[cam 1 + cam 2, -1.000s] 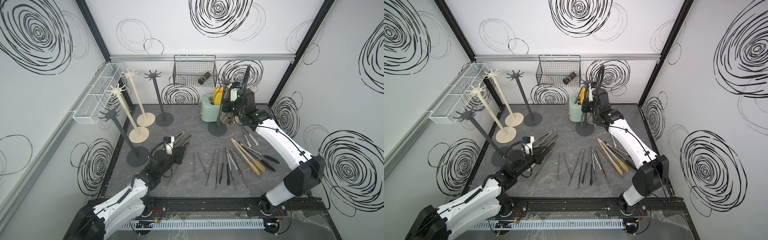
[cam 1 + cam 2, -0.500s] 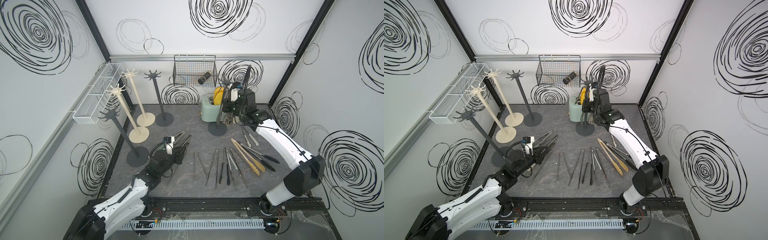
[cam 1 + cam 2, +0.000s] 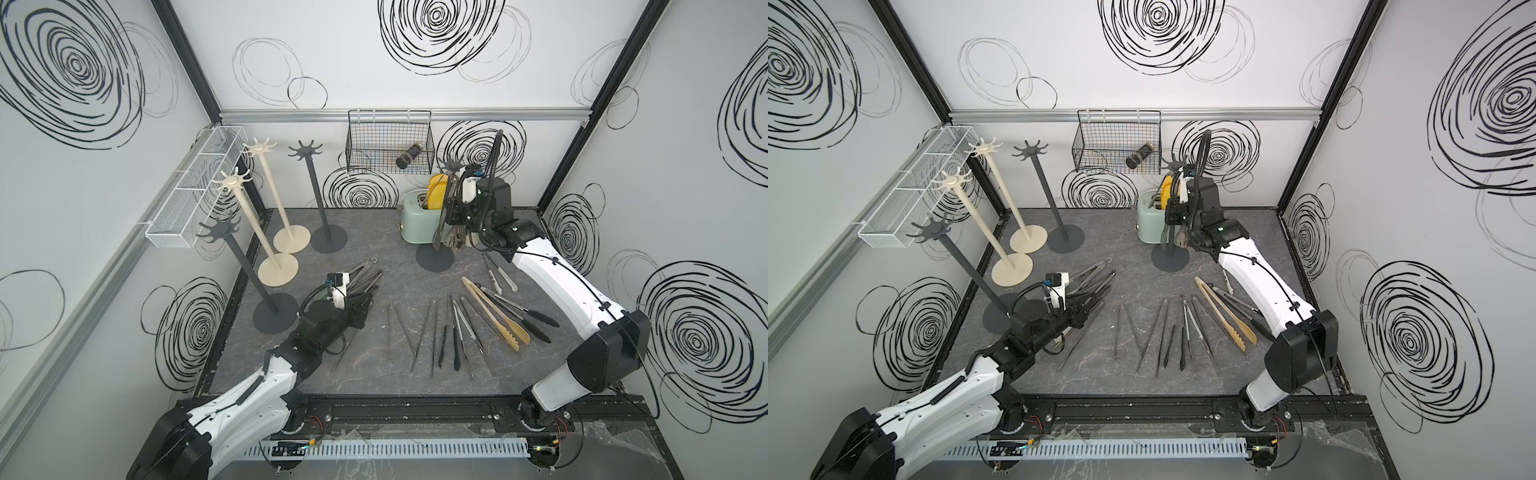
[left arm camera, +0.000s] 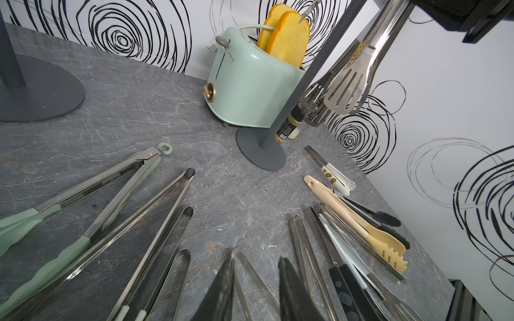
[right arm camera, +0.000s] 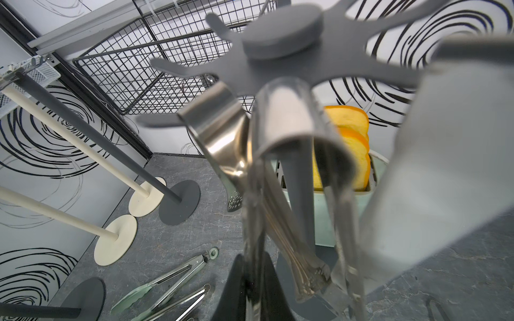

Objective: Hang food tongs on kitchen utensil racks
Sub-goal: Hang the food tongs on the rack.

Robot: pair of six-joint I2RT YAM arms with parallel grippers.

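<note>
My right gripper (image 3: 449, 218) (image 5: 254, 259) is shut on one arm of steel food tongs (image 5: 286, 111). Their looped end sits against the star-shaped hook top (image 5: 281, 30) of the dark grey rack (image 3: 453, 166) beside the toaster. Other steel tongs (image 4: 347, 91) hang from that rack. My left gripper (image 3: 362, 308) (image 4: 256, 261) is open, low over the table. One arm of V-shaped steel tongs (image 4: 250, 266) lies between its fingers. Green-handled tongs (image 3: 361, 268) lie beside it. Several tongs (image 3: 457, 328), including a tan pair (image 3: 494, 316), lie in a row mid-table.
Two cream racks (image 3: 257, 147) (image 3: 235, 180) and two dark grey racks (image 3: 305, 149) (image 3: 218, 228) stand at the left. A mint toaster (image 3: 419, 220) holds toast. A black wire basket (image 3: 386, 141) and a white mesh basket (image 3: 195, 183) hang on the walls. A small jar (image 4: 292, 125) stands behind the rack base.
</note>
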